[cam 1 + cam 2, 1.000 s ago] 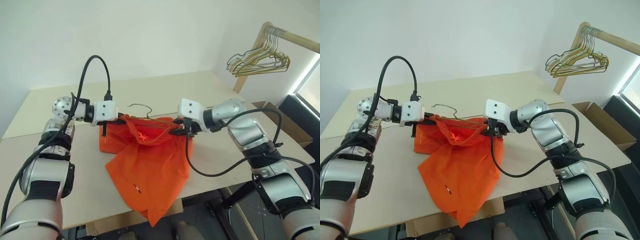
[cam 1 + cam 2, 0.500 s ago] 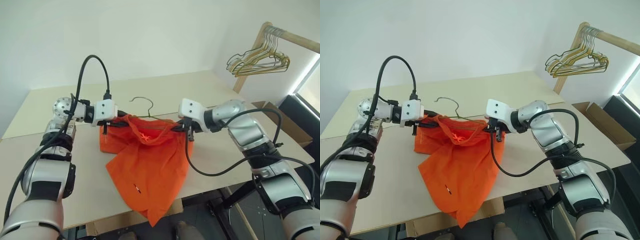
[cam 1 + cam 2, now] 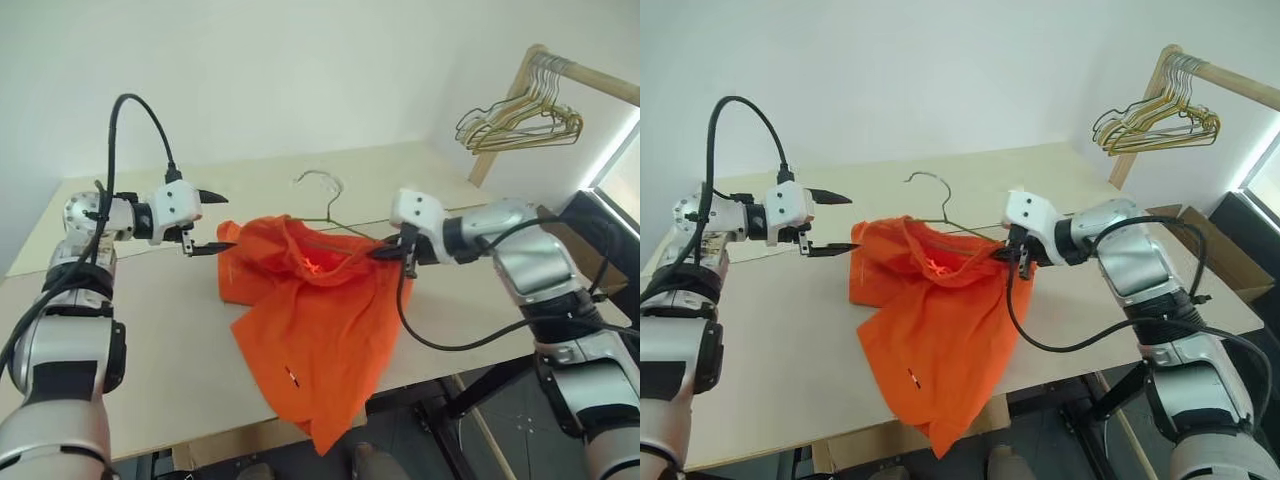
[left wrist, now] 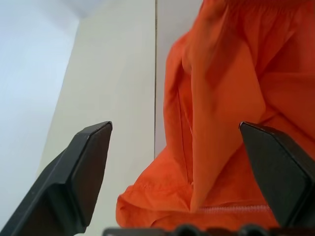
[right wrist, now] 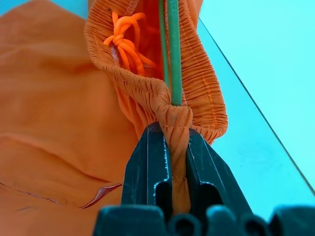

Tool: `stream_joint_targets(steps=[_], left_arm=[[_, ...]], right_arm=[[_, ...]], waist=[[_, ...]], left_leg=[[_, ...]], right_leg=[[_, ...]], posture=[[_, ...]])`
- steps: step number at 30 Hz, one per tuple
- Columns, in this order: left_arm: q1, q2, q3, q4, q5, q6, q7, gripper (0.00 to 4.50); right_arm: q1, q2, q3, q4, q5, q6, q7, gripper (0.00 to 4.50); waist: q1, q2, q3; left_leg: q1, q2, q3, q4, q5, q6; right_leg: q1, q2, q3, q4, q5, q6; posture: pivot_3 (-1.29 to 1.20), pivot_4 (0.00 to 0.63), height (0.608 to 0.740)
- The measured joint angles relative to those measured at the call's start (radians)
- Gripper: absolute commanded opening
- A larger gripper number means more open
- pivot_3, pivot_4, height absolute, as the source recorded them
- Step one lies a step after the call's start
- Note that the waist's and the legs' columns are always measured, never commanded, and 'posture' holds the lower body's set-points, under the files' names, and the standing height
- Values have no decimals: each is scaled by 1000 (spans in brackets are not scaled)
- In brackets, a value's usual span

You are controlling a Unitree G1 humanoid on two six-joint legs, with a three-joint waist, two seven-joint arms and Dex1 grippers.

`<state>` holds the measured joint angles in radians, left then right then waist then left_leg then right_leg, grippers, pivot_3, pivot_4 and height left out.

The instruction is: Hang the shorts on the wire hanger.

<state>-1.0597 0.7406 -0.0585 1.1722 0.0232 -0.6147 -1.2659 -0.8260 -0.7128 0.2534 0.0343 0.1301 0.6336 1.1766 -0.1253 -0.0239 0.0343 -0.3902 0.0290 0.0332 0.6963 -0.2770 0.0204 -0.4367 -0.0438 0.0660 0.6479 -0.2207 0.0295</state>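
The orange shorts (image 3: 310,300) hang partly over the table's front edge, their waistband lifted on the right. My right gripper (image 3: 386,252) is shut on a bunched fold of that waistband (image 5: 177,128). The green wire hanger (image 5: 172,49) runs inside the waistband down to the pinch, and its silvery hook (image 3: 322,182) rises behind the shorts. My left gripper (image 3: 228,221) stands open just left of the shorts, touching nothing; between its fingers (image 4: 78,172) I see the orange fabric (image 4: 231,98) a little way off.
The light wooden table (image 3: 130,330) reaches left and back. A wooden rack (image 3: 590,80) at the far right carries a bunch of gold and dark wire hangers (image 3: 520,118). A cardboard box (image 3: 1205,225) stands on the floor to the right.
My left gripper has opened, let go of the waistband and drawn away to the left. The right gripper has moved right, taking the shorts and the hanger along.
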Motion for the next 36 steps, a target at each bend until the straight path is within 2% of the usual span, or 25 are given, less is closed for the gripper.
stream_joint_targets(steps=[4, 8, 19, 29, 36], left_arm=[[-8, -37, 93, -9, -94, 104, -1, 4500], [12, -118, 190, -162, -258, 233, -70, 4500], [189, -211, 221, -621, -455, 512, -44, 4500], [245, -263, 217, -764, -489, 579, 2, 4500], [294, -293, 220, -842, -522, 611, 47, 4500]], right_arm=[[9, -69, -68, -47, 59, 175, -5, 54], [13, -74, -142, -96, 94, 375, -113, 54], [56, -94, -354, -187, 111, 724, -411, 54], [58, -148, -431, -168, 39, 866, -668, 54], [-52, -32, -593, -36, -79, 869, -930, 54]], waist=[[-4, 0, 0], [-17, 0, 0], [-92, 1, -1], [-142, 4, -2], [-169, 5, -2]], left_leg=[[0, 0, 1, 0, 0, 0], [0, 0, 1, 0, 0, 0], [2, 0, -5, 0, 0, 0], [7, 0, -5, -1, 0, 0], [15, -1, -4, -2, 0, 0]], right_leg=[[0, 0, 0, 0, 0, 0], [0, 0, 0, 0, 0, 0], [0, -2, 4, 0, 1, 1], [6, -2, 5, -1, 1, 2], [14, -1, 7, -2, 0, 2]], posture=[[-166, 0, 740], [-194, 0, 740], [-250, 0, 740], [-273, 0, 740], [-260, 0, 740]])
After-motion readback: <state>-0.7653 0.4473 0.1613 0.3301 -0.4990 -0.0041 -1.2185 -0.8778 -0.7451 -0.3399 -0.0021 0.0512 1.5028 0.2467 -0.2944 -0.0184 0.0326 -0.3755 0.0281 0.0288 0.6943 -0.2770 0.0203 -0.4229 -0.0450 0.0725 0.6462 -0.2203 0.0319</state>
